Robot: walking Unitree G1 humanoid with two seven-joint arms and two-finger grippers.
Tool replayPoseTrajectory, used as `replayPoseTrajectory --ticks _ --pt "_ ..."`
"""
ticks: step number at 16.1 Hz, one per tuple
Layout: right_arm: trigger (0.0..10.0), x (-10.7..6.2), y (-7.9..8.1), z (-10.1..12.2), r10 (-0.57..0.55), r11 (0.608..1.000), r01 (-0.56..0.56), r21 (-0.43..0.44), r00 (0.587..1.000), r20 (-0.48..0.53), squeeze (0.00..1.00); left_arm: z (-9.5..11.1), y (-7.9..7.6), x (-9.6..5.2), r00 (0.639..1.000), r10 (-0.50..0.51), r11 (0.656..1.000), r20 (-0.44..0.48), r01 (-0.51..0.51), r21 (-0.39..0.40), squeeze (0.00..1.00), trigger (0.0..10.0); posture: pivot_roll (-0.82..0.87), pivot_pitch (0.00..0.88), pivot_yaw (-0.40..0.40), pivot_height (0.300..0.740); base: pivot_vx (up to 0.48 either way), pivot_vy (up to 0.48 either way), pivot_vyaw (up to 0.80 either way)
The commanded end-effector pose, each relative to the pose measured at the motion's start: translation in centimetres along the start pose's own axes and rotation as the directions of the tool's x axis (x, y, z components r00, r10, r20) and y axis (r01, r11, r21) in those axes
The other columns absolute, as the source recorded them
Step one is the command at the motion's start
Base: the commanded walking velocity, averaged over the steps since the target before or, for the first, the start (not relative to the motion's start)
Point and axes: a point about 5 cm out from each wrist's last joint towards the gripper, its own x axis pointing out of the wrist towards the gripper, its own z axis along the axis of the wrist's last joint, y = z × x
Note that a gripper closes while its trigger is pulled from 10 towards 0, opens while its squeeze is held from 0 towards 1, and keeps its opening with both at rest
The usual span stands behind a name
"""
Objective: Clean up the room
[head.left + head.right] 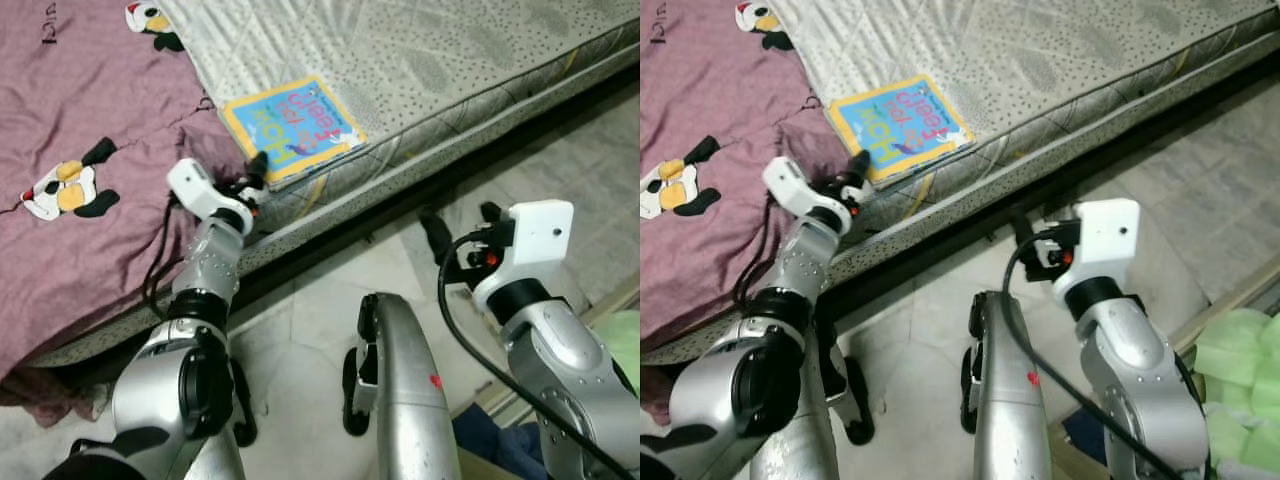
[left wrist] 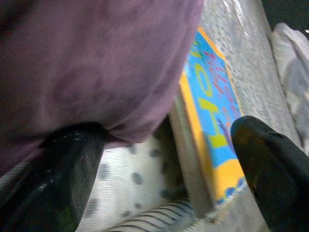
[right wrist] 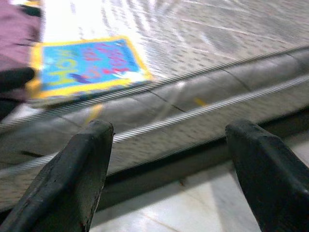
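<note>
Two grippers at the mattress edge, book lying flat near the corner

One blue book with a yellow border (image 1: pixel 292 127) lay flat on the grey speckled mattress (image 1: pixel 440 60), close to its near edge and just beside the hem of a mauve blanket (image 1: pixel 80 130) printed with cartoon figures. The left gripper (image 1: pixel 250 180) was up against the mattress side, right below the book's near corner. In the left wrist view its fingers (image 2: pixel 270 164) stood wide apart, one by the book's yellow edge (image 2: pixel 212 145), the other under a fold of the blanket (image 2: pixel 96 72); they held nothing, and whether either one touched the book could not be told.

The right gripper (image 1: pixel 1025 235) hung over the pale tiled floor (image 1: pixel 330 290), near the dark gap beneath the bed and well apart from the book. Its fingers (image 3: pixel 77 169) were likewise spread wide and empty, pointing toward the mattress side (image 3: pixel 203 101), with the book (image 3: pixel 82 65) lying beyond on top. Some light green stuff (image 1: pixel 1240 370) sat at the robot's right, low on the floor.
</note>
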Motion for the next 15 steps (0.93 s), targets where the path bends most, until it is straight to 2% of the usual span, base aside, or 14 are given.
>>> replayPoseTrajectory --ticks 1,3,5,6,7,15 --pt "10.0 -0.5 0.3 0.1 0.015 1.000 -0.015 0.004 1.000 -0.007 0.00 -2.1 -0.6 0.0 0.994 -0.033 0.999 -0.103 0.032 -0.007 0.00 10.0 -0.22 0.380 -0.065 0.529 0.000 0.000 0.00" --pt "10.0 -0.6 0.3 0.1 0.019 1.000 -0.019 0.002 1.000 -0.014 0.00 -3.1 -1.3 0.1 0.985 -0.068 0.996 -0.157 0.059 -0.061 0.00 10.0 -0.23 0.378 -0.064 0.529 0.000 0.000 0.00" --pt "10.0 -0.7 0.2 0.1 0.016 1.000 -0.016 -0.001 1.000 -0.017 0.00 -3.2 -1.8 0.3 0.981 -0.094 0.994 -0.170 0.084 -0.068 0.00 10.0 -0.23 0.376 -0.062 0.529 0.000 0.000 0.00" --pt "10.0 -0.6 0.2 0.1 0.013 1.000 -0.013 -0.003 1.000 -0.018 0.00 -3.2 -2.0 0.4 0.981 -0.098 0.994 -0.169 0.088 -0.066 0.00 3.9 -0.22 0.372 -0.060 0.529 0.000 0.000 0.00" --pt "10.0 -0.5 0.1 0.1 0.006 1.000 -0.006 -0.007 1.000 -0.014 0.00 -2.9 -1.9 0.5 0.984 -0.094 0.992 -0.151 0.080 -0.097 0.00 0.0 -0.22 0.366 -0.058 0.529 0.000 0.000 0.00" --pt "10.0 -0.1 -0.3 0.1 -0.011 1.000 0.011 -0.024 1.000 -0.001 0.00 -1.5 -1.1 0.6 0.991 -0.071 0.992 -0.112 0.058 -0.116 0.00 0.0 -0.22 0.347 -0.056 0.529 0.000 0.000 0.00"
